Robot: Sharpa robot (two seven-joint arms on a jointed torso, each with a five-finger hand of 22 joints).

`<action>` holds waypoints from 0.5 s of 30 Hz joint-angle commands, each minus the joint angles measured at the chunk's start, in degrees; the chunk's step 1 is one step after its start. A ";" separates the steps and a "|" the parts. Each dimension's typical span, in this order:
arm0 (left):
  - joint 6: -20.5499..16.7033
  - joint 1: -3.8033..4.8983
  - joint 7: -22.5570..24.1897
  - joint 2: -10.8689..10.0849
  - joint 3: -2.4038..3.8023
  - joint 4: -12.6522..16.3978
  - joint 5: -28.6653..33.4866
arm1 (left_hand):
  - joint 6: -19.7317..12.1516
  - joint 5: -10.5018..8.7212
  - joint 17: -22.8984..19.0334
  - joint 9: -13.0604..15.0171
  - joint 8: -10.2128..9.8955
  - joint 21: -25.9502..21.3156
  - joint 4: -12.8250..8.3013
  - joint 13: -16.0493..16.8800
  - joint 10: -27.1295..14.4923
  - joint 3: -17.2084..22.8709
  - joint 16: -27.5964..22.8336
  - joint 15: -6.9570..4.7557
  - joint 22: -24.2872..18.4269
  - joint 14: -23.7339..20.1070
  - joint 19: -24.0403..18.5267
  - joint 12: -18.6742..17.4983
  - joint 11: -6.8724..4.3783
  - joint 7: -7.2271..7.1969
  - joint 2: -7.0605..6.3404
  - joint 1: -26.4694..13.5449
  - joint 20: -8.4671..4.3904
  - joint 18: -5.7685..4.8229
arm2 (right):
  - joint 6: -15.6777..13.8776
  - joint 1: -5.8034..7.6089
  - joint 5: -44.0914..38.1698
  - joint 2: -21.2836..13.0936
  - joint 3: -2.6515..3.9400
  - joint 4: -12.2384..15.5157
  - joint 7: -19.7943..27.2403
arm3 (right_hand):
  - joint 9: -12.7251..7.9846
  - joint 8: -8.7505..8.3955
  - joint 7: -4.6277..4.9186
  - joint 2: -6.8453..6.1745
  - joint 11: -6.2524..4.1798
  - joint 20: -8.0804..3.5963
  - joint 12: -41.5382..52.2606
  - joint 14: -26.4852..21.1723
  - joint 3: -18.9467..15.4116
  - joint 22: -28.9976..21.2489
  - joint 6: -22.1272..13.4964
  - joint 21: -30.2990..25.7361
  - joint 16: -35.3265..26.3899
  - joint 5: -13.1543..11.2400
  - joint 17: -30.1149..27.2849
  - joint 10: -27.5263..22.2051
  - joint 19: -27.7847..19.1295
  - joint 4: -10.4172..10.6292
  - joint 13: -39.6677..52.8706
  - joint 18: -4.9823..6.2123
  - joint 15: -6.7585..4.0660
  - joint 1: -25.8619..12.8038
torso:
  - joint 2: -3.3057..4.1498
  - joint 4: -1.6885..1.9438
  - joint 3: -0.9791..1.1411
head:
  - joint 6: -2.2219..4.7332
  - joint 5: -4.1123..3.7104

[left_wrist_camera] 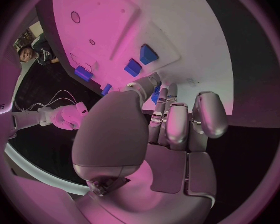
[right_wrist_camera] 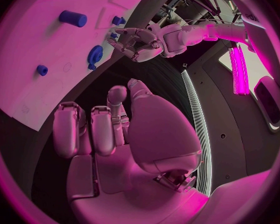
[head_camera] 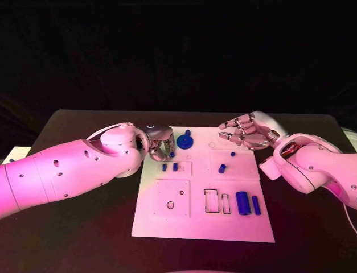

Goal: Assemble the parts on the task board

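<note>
Parts are lying scattered on the white board (head_camera: pixel 202 227) in the middle of the black table (head_camera: pixel 72 239): two cylinders (head_camera: pixel 242 202) at lower right, a small peg (head_camera: pixel 222 168) near centre, a round knob (head_camera: pixel 185 139) at top. Left hand (head_camera: pixel 155 141) is hovering over the board's upper left corner, fingers (left_wrist_camera: pixel 177 124) curling inward, holding nothing I can make out. Right hand (head_camera: pixel 248 131) is hanging at the upper right edge, fingers (right_wrist_camera: pixel 84 132) curled, empty.

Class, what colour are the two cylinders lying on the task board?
Blue: the cylinders show best in the head view.
</note>
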 commanded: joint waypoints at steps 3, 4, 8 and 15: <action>-2.05 -0.02 -0.04 -1.38 0.04 0.51 1.31 | -1.39 -0.16 -0.29 -0.80 -0.17 -1.21 -0.40 -0.15 -2.58 -0.81 0.03 0.74 -0.72 0.94 -0.21 -0.30 0.39 0.20 0.10 0.27 0.79 0.21 | 1.38 -0.04 -5.42 -0.36 0.00 -0.86 -1.63 | 0.00 -0.11 0.68 0.30 0.70 0.12 -12.65 1.35 1.86 -1.60 0.28 -1.43 -3.97 -4.94 -4.83 -4.73 -0.93 -0.05 -11.08 0.85 0.09 3.26 | -0.07 0.03 -0.04 | 0.15 -0.22; -3.07 -0.01 0.08 -1.81 0.06 0.55 2.03 | -1.41 -0.12 -0.44 -0.91 -0.11 -1.57 -0.55 -0.13 -2.84 -0.71 0.02 0.79 -0.96 0.90 -0.30 -0.24 0.42 0.24 0.37 0.54 0.83 0.28 | 1.70 -0.04 -6.96 -0.48 0.00 -1.10 -2.16 | 0.02 -0.09 0.83 0.00 1.02 0.26 -15.96 1.45 2.82 -1.72 0.63 -1.58 -4.32 -5.52 -5.22 -5.53 -0.89 -0.38 -14.60 0.88 0.33 4.62 | -0.07 0.05 -0.02 | 0.18 -0.25; -8.98 0.06 2.06 -3.63 0.21 0.15 12.04 | 0.43 0.12 -0.50 -0.96 0.71 -3.49 -1.91 -0.09 -2.46 2.43 0.14 0.74 -2.17 0.71 -0.93 0.06 0.60 0.58 1.93 3.05 0.84 0.68 | 3.42 -0.04 -14.92 -1.06 0.01 -1.91 -4.84 | 0.24 0.22 1.32 -0.56 1.59 0.71 -23.02 1.70 6.71 -1.54 2.46 -1.51 -4.57 -7.40 -5.57 -7.40 -0.52 -2.11 -22.86 0.84 0.90 8.74 | -0.10 0.00 -0.01 | 0.51 -0.35; -12.16 0.14 14.57 -6.40 0.11 -0.63 53.26 | 2.18 -0.17 -15.02 -1.21 1.33 -18.95 -1.44 -0.01 -0.65 5.07 -8.69 0.89 -12.09 -4.95 -7.69 0.88 0.66 0.95 2.18 1.13 1.04 3.55 | 7.30 -0.03 -32.67 -2.25 0.05 -1.40 -10.67 | 0.23 -0.04 0.83 -3.22 1.71 1.09 -28.35 1.93 11.73 -1.13 4.48 -1.30 -4.25 -7.99 -5.45 -5.09 -0.11 -2.98 -33.62 0.75 1.08 8.91 | -0.05 0.00 -0.01 | 0.94 -0.66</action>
